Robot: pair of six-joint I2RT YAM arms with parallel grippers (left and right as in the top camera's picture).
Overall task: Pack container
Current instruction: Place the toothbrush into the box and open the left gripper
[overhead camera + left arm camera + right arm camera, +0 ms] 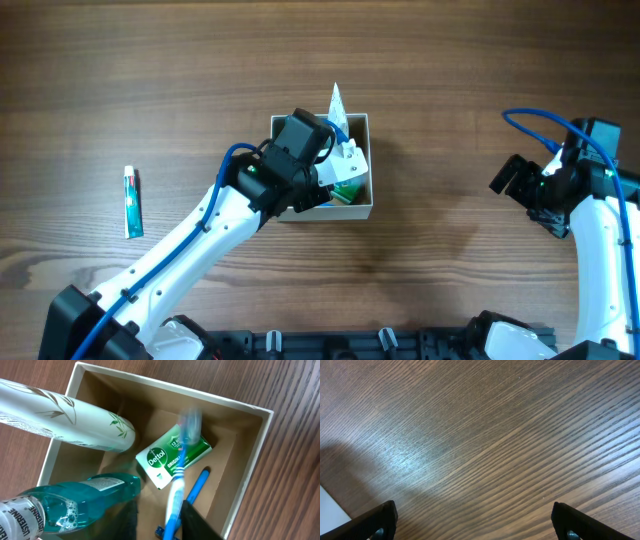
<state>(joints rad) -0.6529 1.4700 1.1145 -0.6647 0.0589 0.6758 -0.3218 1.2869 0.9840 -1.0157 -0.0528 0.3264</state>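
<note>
The container (371, 166) is a small white-walled box with a tan inside (250, 460) at the table's middle. In it lie a white tube (75, 422), a teal mouthwash bottle (65, 505) and a green Dettol soap (162, 457). My left gripper (335, 165) hangs over the box with its fingers (160, 527) apart. A blue and white toothbrush (176, 495) stands between them against the right finger, head blurred over the soap. My right gripper (515, 178) is open and empty (475, 525) over bare wood at the far right.
A small toothpaste tube (132, 201) lies on the wood table at the far left. A second blue stick-like piece (198, 484) lies on the box floor beside the toothbrush. The white tube's tip (337, 100) sticks out past the box's far wall.
</note>
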